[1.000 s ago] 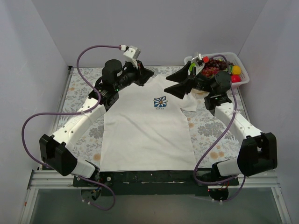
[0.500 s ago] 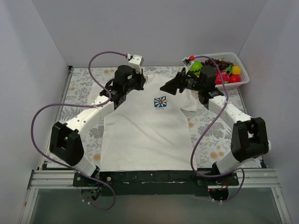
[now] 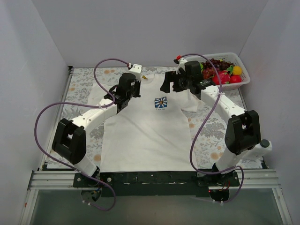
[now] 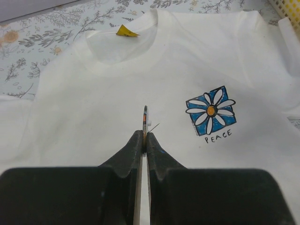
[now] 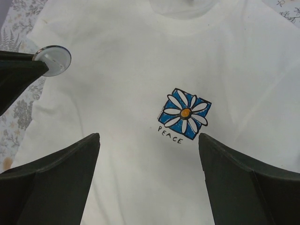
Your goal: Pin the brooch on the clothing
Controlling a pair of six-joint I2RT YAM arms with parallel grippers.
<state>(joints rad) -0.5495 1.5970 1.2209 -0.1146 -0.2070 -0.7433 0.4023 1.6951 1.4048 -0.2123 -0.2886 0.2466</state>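
Left wrist view: left gripper tight on edge-on brooch over T-shirt; right gripper wide open

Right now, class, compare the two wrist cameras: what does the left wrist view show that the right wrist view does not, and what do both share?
Only the left wrist view: the yellow neck tag, and the brooch seen edge-on, pinched in the left gripper's shut jaws. Only the right wrist view: the brooch's round face, and the right gripper's jaws wide open and empty. Both: the white T-shirt and its blue daisy print marked PEACE.
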